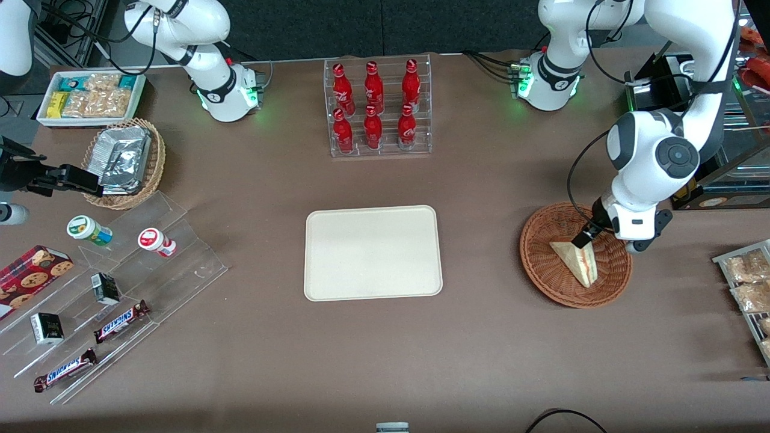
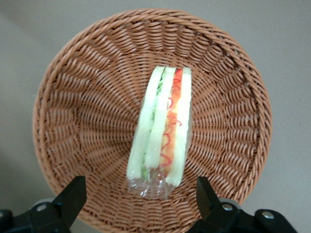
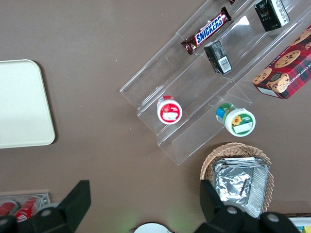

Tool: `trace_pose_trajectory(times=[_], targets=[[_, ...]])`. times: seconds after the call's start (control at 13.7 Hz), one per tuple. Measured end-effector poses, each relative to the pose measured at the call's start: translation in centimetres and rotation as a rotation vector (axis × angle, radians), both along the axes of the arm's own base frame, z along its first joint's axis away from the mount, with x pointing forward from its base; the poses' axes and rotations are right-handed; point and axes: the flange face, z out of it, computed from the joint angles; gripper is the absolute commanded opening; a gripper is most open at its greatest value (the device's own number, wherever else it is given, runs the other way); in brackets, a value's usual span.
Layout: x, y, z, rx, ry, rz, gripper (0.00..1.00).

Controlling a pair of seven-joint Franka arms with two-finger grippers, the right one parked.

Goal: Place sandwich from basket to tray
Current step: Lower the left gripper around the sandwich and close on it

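While our gripper (image 2: 141,204) hovers just above the sandwich (image 2: 160,128), jaws spread wide and holding nothing, we judge the task barely begun: the sandwich lies in the basket (image 1: 541,270), ungrasped. Lifting and carrying remain. Only the low basket rim stands in our way; bare counter (image 1: 481,198) lies between basket and tray (image 1: 373,252).

L arm bent down, hand (image 1: 592,237) low w/ fingers (image 2: 73,196) spread apart.
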Motion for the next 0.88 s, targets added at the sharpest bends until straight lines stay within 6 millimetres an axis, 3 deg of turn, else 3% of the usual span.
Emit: trace_pose_trajectory(times=[0.59,0.73,0.88], targets=[[0.0,-0.2,-3.8,0.042,0.031,-0.056,0.97],[0.1,-0.3,-4.2,0.041,0.027,-0.055,0.76],[0.5,-0.5,-4.3,0.038,0.015,-0.028,0.44]])
